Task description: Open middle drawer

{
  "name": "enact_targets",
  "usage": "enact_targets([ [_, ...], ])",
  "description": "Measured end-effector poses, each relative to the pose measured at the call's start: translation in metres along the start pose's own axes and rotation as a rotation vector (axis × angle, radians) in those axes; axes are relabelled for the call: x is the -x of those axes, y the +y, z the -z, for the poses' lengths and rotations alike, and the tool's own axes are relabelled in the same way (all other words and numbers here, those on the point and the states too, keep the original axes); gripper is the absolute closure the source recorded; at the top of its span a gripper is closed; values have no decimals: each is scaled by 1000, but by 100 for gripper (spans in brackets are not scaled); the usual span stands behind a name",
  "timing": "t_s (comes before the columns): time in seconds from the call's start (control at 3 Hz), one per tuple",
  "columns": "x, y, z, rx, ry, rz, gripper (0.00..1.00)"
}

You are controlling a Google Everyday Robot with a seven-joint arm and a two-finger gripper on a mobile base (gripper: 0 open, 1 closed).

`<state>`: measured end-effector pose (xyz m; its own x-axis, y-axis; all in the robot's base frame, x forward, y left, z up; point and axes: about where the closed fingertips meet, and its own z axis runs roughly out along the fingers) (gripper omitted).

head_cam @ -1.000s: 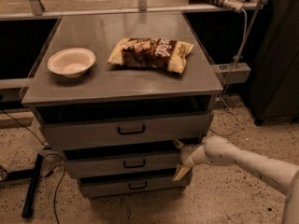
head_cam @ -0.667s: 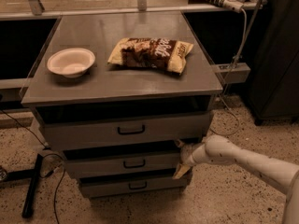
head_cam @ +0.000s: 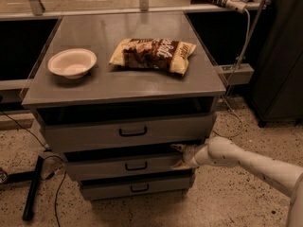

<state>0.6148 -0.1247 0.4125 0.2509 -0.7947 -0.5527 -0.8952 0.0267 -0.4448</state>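
A grey cabinet (head_cam: 142,82) fills the middle of the frame, with three drawers stacked in its front. The middle drawer (head_cam: 104,168) sits in the lower centre of the frame, between the top drawer (head_cam: 85,136) and the bottom drawer (head_cam: 109,189). It is wide and shallow, with a flat grey front. A small black loop handle (head_cam: 136,166) sits at the centre of that front. Its front is narrower than the top drawer's and wider than the bottom drawer's. A dark band of shadow runs along its upper edge, under the top drawer.

The gripper (head_cam: 176,156) is at the right end of the middle drawer's front, just right of centre in the lower part of the frame. Its fingers (head_cam: 177,148) are spread apart, one near the drawer front's top edge and the other lower down by its face. Whether they actually press on the drawer cannot be told. They are well to the right of the handle and hold nothing that can be seen. The white arm (head_cam: 251,162) reaches in from the lower right corner.

On the cabinet top, a white bowl (head_cam: 72,63) stands toward the left. A snack bag (head_cam: 152,55) lies flat to its right, apart from it. The speckled floor (head_cam: 236,202) spreads around the cabinet, and dark cables (head_cam: 56,197) lie at the lower left.
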Motion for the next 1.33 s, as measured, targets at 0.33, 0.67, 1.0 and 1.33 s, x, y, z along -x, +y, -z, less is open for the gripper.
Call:
enact_targets([
  [0.33, 2, 4, 3, -2, 19, 10, 65],
  [0.67, 4, 36, 23, -48, 33, 15, 88],
  [1.0, 7, 48, 31, -53, 33, 6, 100],
  [1.33, 9, 47, 33, -53, 33, 6, 91],
])
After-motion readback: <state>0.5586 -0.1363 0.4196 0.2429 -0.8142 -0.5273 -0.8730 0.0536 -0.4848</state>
